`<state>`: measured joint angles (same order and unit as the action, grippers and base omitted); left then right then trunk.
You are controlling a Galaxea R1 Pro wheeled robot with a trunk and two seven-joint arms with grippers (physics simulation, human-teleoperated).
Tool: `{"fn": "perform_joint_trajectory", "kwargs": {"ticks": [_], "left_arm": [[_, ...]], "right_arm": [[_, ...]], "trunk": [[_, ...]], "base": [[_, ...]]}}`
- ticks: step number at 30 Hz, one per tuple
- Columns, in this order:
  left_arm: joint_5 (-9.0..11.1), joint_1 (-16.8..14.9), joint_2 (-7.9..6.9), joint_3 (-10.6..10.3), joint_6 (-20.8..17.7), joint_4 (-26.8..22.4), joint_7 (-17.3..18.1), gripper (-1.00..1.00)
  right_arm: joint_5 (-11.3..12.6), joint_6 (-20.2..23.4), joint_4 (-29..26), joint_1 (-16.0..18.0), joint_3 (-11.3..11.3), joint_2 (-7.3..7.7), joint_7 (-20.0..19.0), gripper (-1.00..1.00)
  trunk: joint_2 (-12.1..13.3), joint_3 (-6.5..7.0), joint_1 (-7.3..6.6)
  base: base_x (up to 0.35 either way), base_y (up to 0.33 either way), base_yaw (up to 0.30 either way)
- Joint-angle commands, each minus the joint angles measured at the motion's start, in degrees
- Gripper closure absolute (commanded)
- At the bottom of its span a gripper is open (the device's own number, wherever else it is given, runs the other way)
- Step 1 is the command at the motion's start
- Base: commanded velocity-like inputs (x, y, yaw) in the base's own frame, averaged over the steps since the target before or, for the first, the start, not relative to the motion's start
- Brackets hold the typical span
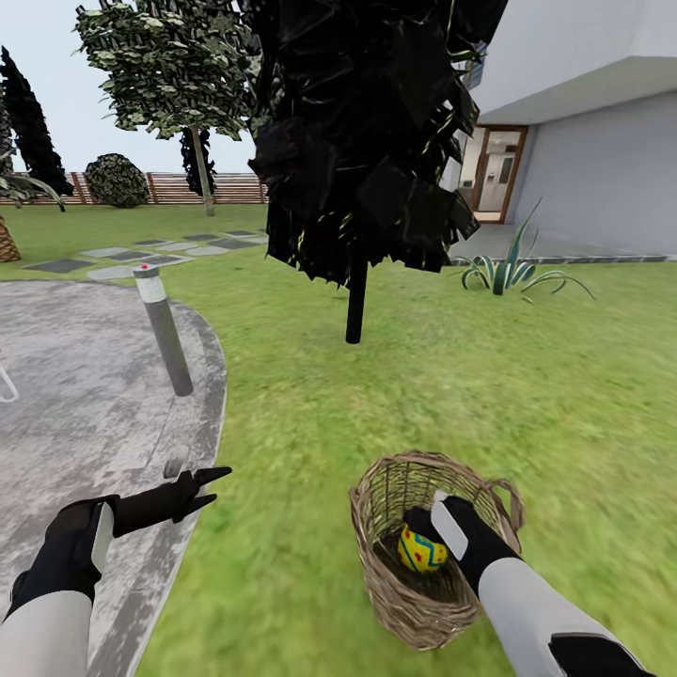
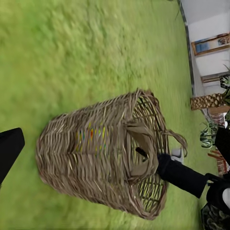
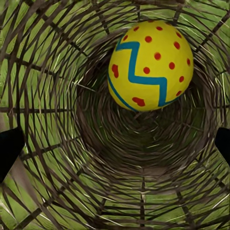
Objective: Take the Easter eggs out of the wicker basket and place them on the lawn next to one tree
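The wicker basket [image 1: 414, 602] stands on the lawn [image 1: 395, 395] in front of me. One yellow Easter egg [image 1: 420, 551] with a blue zigzag and red dots lies inside it, large in the right wrist view [image 3: 151, 64]. My right gripper [image 1: 425, 528] is down inside the basket, open, with the egg just ahead of its fingertips and not between them. My left gripper [image 1: 214, 484] hovers open over the pavement's edge, left of the basket [image 2: 103, 153]. A tree [image 1: 174, 66] with a pale trunk stands far off at the back left.
A black-leaved tree [image 1: 362, 141] with a thin dark trunk stands a few steps ahead. A grey bollard [image 1: 165, 331] and a paved path [image 1: 85, 376] lie to the left. A spiky plant [image 1: 508, 273] and the house wall [image 1: 602, 169] are at the right.
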<state>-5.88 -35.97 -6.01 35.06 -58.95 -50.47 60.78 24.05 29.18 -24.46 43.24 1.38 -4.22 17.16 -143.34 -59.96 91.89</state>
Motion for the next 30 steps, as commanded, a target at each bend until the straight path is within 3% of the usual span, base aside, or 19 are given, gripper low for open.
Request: {"fn": "perform_joint_trajectory", "kwargs": {"ticks": [1,17,30], "left_arm": [[-0.59,-0.06,0.03,0.19,-0.38,-0.04,0.56,-1.00],[-0.57,-0.06,0.03,0.18,-0.38,-0.04,0.57,-1.00],[-0.58,-0.06,0.03,0.19,-0.38,-0.05,0.56,-1.00]], "right_arm": [[0.47,0.18,0.00,0.07,0.13,-0.02,0.41,-1.00],[0.31,4.61,0.20,0.26,-0.13,-0.02,0.47,-1.00],[0.30,5.17,0.20,0.27,-0.23,-0.06,0.44,-1.00]], "trunk": [[-0.02,-0.06,0.01],[-0.02,-0.06,0.01],[-0.02,-0.06,0.01]], "base": [[0.187,0.000,0.000],[0.060,0.000,0.000],[0.084,0.000,0.000]]}}
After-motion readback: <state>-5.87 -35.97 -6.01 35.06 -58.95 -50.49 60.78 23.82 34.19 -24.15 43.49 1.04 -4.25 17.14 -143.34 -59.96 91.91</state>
